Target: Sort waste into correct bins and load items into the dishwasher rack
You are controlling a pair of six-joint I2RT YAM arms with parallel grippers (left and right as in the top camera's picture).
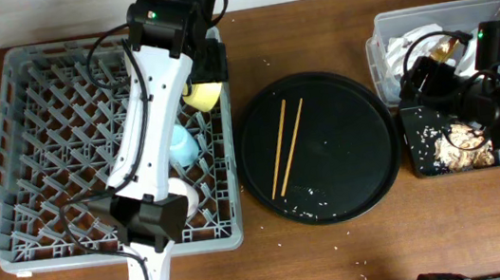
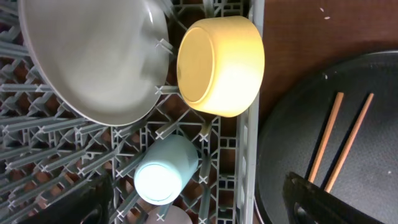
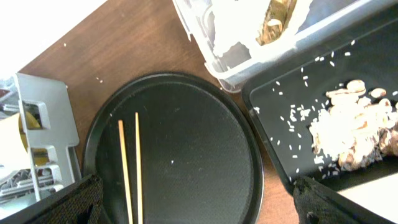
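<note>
**Left gripper [image 2: 198, 186] open above the rack [image 1: 53, 174], chopsticks [image 1: 287, 145] out on the round tray [image 1: 356, 146]**

Spread wide, fingers [image 2: 323, 199] at the two lower corners of the wrist view, nothing between them. Hovering over the far right part of the grey rack, at the left of the tabletop [image 1: 342, 263].

Below it, among the pegs: pale plate [image 2: 93, 56] leaning on edge, with the yellow bowl [image 2: 221, 65] just to its right. Bowl on its side against the rack's right wall, base toward the camera. Nearer along that wall: light-blue cup [image 2: 166, 169], then a sliver of a pinkish cup [image 2: 168, 216] at the picture's lower edge. Mouth up or mouth down for either cup: cannot tell.

Right gripper [image 3: 202, 205] likewise fully spread and empty. At the right of the tabletop, above the place where the clear tub [image 1: 435, 10] meets the black rectangular tray [image 1: 418, 165].

In the tub, far right: crumpled white napkin [image 1: 410, 44] and gold foil wrapper [image 1: 449, 47]. In the black tray, just on the tub's near side: tan food scraps [image 1: 465, 137] among white rice grains [image 3: 298, 115].

Chopsticks side by side on the round black tray between rack and bins. Lengthwise far to near, closer together at the near ends. More rice along that tray's near rim and on the wood beside it.
</note>
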